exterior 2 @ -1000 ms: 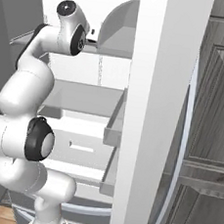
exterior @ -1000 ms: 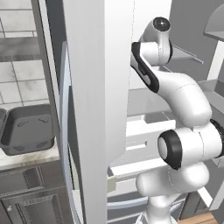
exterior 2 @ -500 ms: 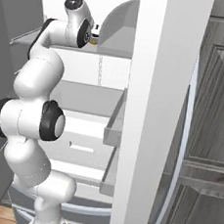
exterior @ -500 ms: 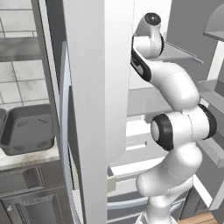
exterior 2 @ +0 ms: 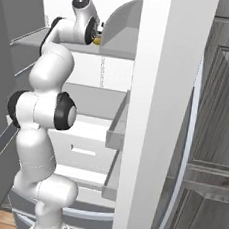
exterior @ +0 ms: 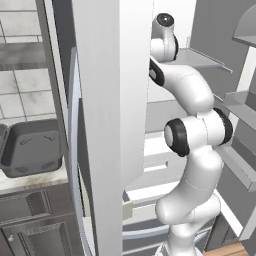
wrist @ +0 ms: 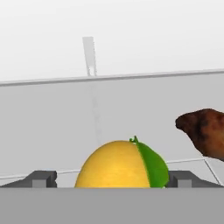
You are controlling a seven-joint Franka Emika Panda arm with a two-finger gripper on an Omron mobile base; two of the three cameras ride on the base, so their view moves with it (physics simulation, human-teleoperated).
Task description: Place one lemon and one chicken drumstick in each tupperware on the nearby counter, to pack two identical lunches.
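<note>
In the hand view a yellow lemon (wrist: 120, 164) with a green tip lies on a white fridge shelf, right between my two fingertips. My gripper (wrist: 113, 178) is open around it, one finger (wrist: 41, 177) on each side, not closed on it. A reddish-brown chicken drumstick (wrist: 205, 131) lies on the same shelf, to the right and a little farther back. The right base view shows my hand reaching onto the upper shelf, with a bit of the lemon (exterior 2: 97, 40) beside it. One dark grey tupperware (exterior: 30, 150) sits on the counter (exterior: 30, 181) at the left.
The fridge's tall white door edge (exterior: 112, 125) stands between the counter and my arm. Another door panel (exterior 2: 161, 117) rises to the arm's right. Shelves and drawers (exterior 2: 82, 148) lie below my hand. Dark cabinets (exterior: 30, 220) sit under the counter.
My arm has stretched upward and my hand has gone deeper onto the upper fridge shelf. The jaws stay wide apart.
</note>
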